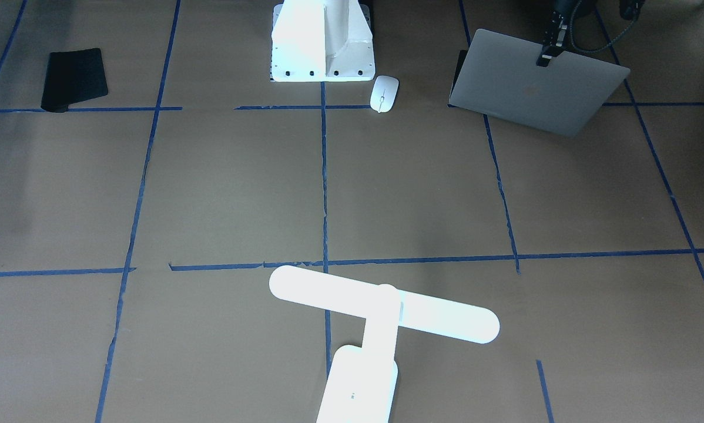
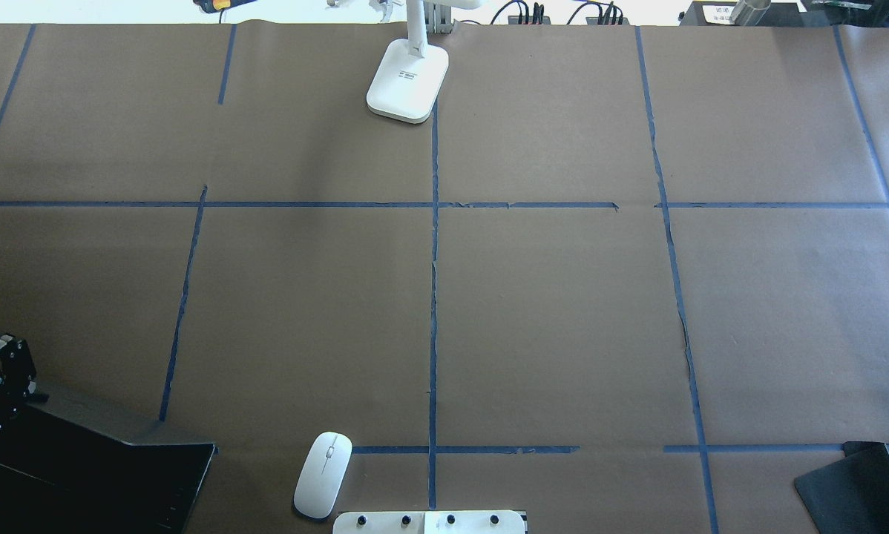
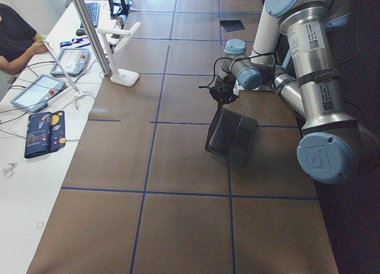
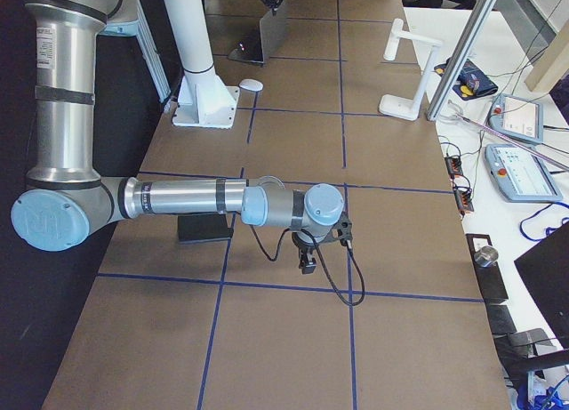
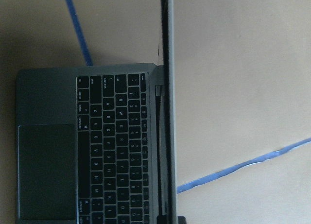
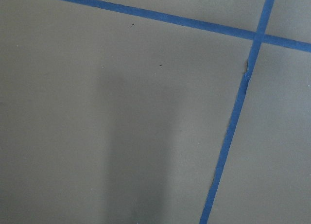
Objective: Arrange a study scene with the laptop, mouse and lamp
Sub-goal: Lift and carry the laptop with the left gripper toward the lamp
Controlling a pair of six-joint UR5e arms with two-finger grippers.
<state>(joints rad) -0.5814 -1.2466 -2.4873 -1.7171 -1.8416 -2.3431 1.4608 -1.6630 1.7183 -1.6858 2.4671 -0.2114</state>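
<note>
At the robot's left corner of the brown-paper worktop: slim silver-grey metal laptop, open. Its base lies flat on the paper and the lid is raised, apple logo facing away from the robot. Left hand is clamped on the lid's top edge. Its wrist view looks down the thin lid edge-on, with dark matte keys and a large smooth trackpad beside it.

Small white oval mouse, glossy, thin centre line. It lies just beside the white bolted pedestal, between that and the laptop, clear of the laptop.

Bright white desk lamp stands at the worktop's far edge from the robot, on the centre tape line. Long round-ended bar head, short arm, rounded rectangular base.

Black rectangular mat, matte, at the robot's right corner.

Right hand hangs low over bare paper, well apart from all of these. Open or closed: cannot tell.

Blue tape lines grid the paper.
</note>
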